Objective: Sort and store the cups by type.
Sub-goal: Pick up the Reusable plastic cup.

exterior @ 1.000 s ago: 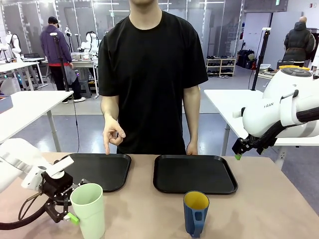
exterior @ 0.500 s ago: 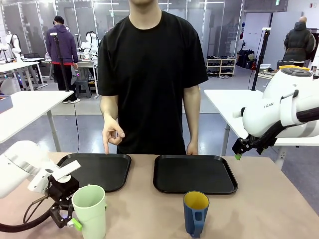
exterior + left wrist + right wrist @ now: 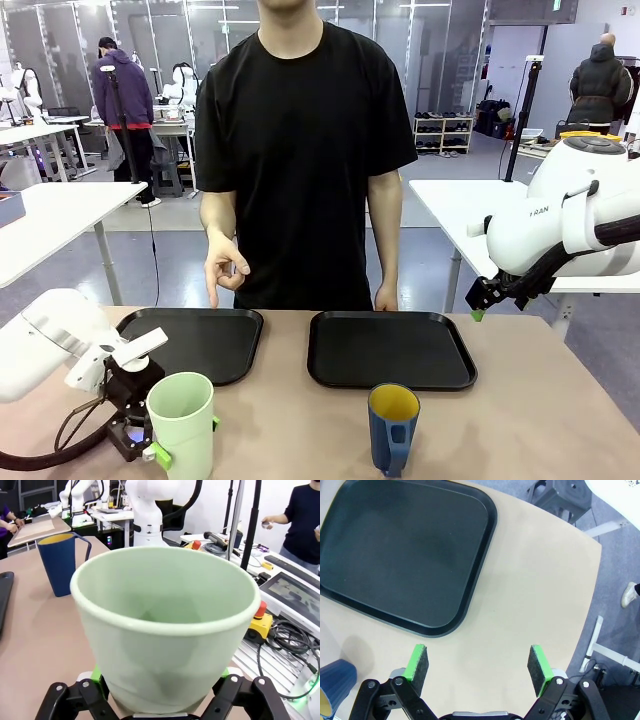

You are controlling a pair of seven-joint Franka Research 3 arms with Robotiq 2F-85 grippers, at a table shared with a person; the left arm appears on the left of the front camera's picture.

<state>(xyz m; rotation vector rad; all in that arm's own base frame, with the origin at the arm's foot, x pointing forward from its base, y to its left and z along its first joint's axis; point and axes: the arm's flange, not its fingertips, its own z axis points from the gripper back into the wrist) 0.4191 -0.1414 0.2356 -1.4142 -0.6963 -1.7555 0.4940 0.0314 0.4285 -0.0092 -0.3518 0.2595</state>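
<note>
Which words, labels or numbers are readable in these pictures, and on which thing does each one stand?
"FRAN": cut-off letters on the white right arm.
Text on the screen beside the table, left wrist view: too blurred to read.
The mint-green tumbler and the blue mug: no print visible.

front looks across table (image 3: 520, 420), wrists nearer, all share mug (image 3: 392, 428)

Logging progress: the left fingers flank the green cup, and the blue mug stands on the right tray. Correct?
No: the blue mug stands on the table in front of the right tray, as the front view shows. The left fingers do flank the green cup.
</note>
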